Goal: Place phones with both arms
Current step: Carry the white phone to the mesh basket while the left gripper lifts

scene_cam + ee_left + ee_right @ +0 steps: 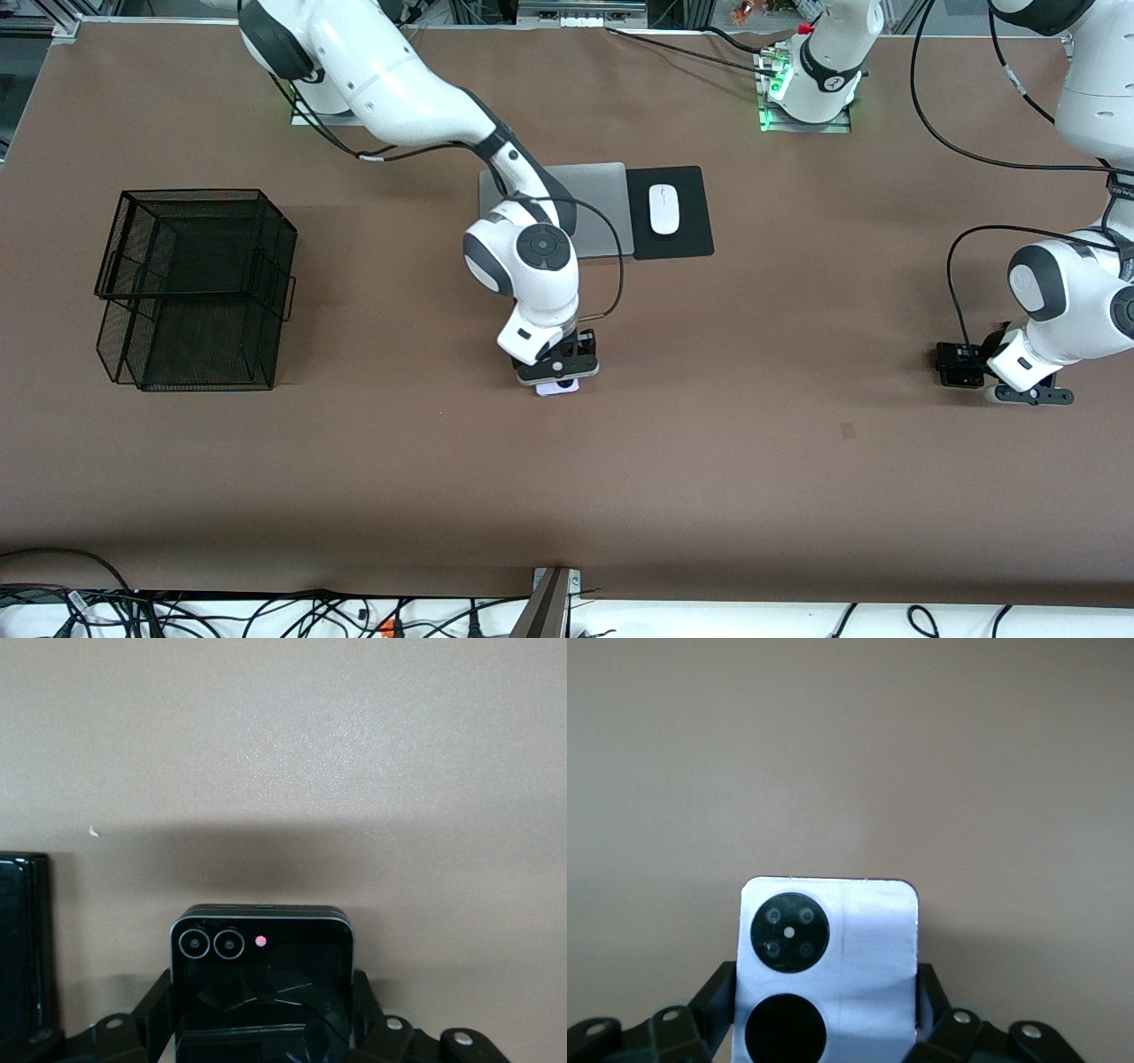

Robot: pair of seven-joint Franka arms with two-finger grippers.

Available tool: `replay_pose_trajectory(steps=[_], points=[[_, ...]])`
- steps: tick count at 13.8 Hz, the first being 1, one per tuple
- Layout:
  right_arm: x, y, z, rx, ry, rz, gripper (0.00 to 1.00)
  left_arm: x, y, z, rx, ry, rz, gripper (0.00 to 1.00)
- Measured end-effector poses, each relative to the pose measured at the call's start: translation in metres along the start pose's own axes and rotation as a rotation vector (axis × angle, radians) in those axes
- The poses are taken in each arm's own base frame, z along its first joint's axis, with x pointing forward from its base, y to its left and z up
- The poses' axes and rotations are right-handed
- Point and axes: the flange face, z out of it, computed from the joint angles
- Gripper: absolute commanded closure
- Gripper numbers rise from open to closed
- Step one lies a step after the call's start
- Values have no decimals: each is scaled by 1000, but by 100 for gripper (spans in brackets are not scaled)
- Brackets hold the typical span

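lab — robot arms (pixel 523 257), cables (pixel 266 611)

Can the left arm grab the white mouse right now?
Probably not. The left gripper is just closing on the black phone at the left arm's end of the table, so its fingers are full. The mouse lies uncovered on its black pad beside the laptop, well off toward the middle.
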Motion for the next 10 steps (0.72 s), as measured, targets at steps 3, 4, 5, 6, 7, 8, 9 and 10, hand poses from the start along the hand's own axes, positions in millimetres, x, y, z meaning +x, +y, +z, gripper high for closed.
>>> replay_pose_trajectory(steps=[3,4,5,6,7,8,9,10], points=[[36,62,-96,-57,-58,105,100,0,0,0,0,0,0,57],[45,87,-120,-89,-76,124,100,0,0,0,0,1,0,57],[51,114,-141,-126,-98,129,100,1,0,-1,1,2,1,57],[56,144,-158,-163,-117,127,100,1,1,-3,1,3,1,57],[61,176,-172,-191,-136,119,100,2,2,-8,1,1,3,57],[63,208,-182,-205,-158,108,100,4,4,-13,-1,-3,7,58],[64,245,-189,-204,-184,100,100,8,7,-22,-2,-8,9,58],[64,285,-195,-202,-210,96,100,14,13,-31,-2,-9,7,58]])
